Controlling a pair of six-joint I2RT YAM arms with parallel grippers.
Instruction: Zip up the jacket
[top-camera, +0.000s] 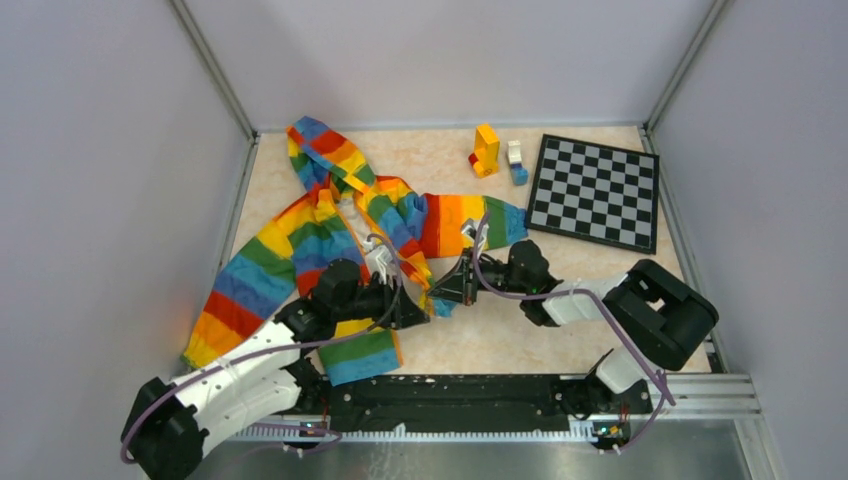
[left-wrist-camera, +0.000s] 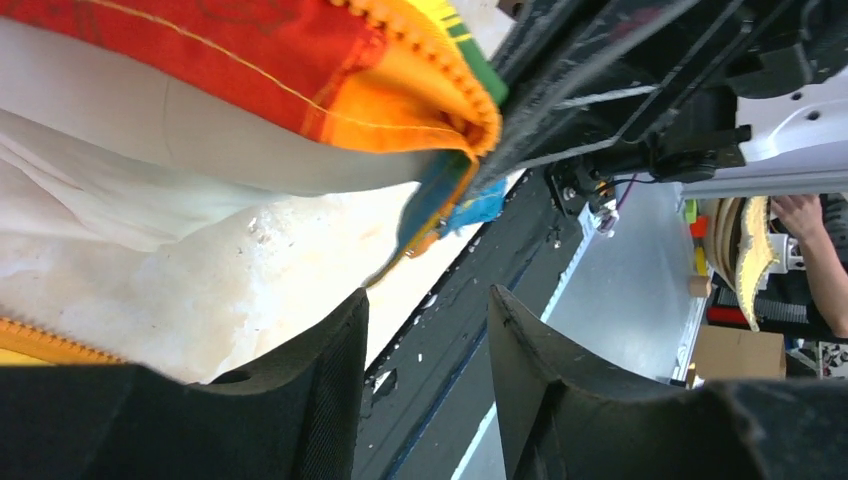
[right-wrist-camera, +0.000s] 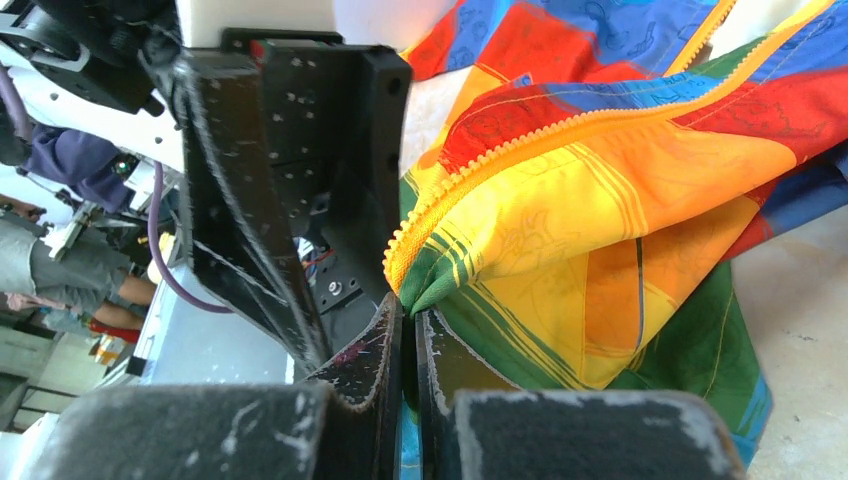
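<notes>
Beige marbled table (top-camera: 500, 345), grey walls (top-camera: 100, 150) on three sides. One jacket (top-camera: 300, 235), rainbow-striped, spread on table left of centre, front unzipped. Two grippers: left gripper (left-wrist-camera: 428, 305) near hem, fingers apart, nothing between; right gripper (right-wrist-camera: 410, 320) clenched on jacket's lower zipper corner. Two small block stacks (top-camera: 486, 148) at back. One checkerboard (top-camera: 594, 192) far right.

The top camera looks down from above the near side on the whole worktop (top-camera: 500, 345), and the wrist cameras look, from very near, past the left claw (left-wrist-camera: 428, 300) and right claw (right-wrist-camera: 410, 320) at the same jacket (top-camera: 300, 240) edge.
</notes>
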